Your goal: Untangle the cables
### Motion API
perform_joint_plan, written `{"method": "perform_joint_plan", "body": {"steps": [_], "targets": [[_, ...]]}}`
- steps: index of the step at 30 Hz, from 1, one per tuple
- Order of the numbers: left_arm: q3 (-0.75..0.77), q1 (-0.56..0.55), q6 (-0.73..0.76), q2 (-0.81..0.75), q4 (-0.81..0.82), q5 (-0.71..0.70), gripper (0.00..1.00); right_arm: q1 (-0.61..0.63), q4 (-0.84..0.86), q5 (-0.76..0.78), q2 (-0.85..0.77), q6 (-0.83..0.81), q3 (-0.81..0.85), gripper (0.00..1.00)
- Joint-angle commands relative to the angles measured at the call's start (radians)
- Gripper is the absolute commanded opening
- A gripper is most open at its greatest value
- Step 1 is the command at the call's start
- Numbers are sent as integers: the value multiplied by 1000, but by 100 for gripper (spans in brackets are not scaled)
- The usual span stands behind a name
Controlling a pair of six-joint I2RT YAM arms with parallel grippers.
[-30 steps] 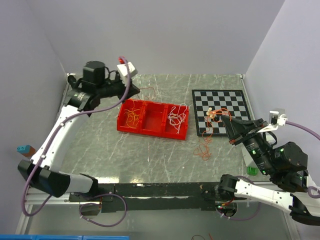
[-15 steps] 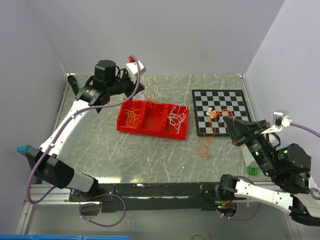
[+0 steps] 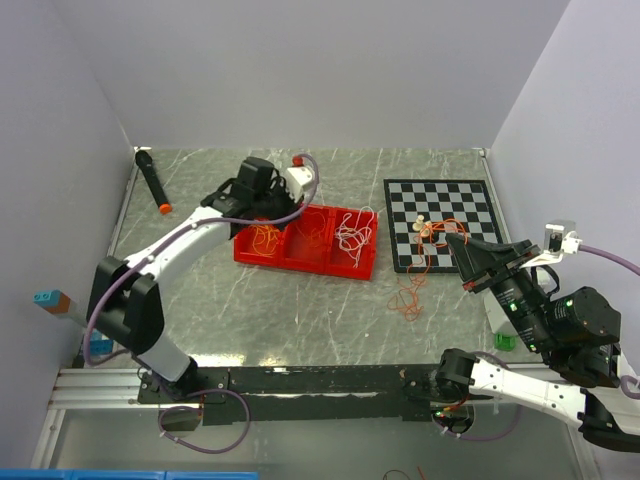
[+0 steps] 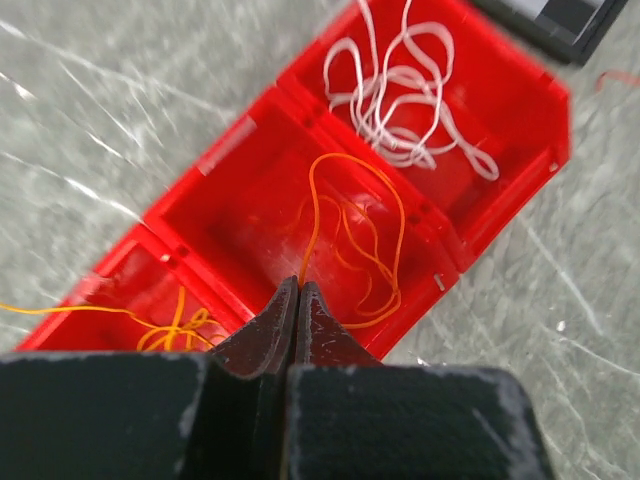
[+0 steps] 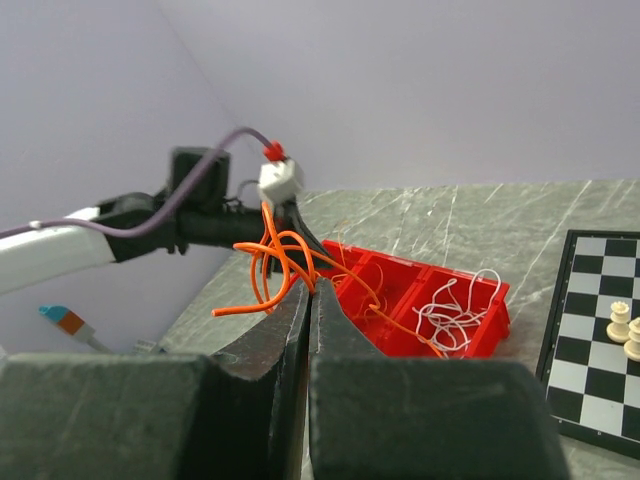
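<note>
Left wrist: left gripper, pinched shut on an orange cable, should lower until the loop settles in the tray middle bin beneath; right gripper clamps the tangle.

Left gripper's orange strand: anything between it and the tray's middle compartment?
Nothing visible. The orange strand hangs from the shut left gripper directly over the red tray's middle compartment; white cables sit in the neighbouring one.
</note>
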Motion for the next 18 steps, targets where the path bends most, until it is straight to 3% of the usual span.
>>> {"method": "perform_joint_plan", "body": {"steps": [1, 7, 10, 12, 14, 15, 18], "targets": [[-12, -19, -27, 35, 76, -94, 1, -1, 12, -1, -8, 2, 2, 0], [-46, -70, -31, 99, 110, -237, 1, -1, 15, 4, -13, -3, 1, 0], [-46, -98, -31, 130, 84, -241, 3, -1, 14, 2, -10, -4, 7, 0], [-44, -111, -33, 132, 59, -226, 16, -1, 12, -1, -8, -6, 10, 0], [-47, -116, -39, 116, 44, -196, 46, -1, 15, -6, -1, -10, 15, 0], [-47, -118, -39, 100, 36, -177, 54, -1, 17, -6, 4, -15, 18, 0], [-29, -118, -41, 63, -8, -143, 66, -1, 24, -12, 13, -24, 22, 0]]}}
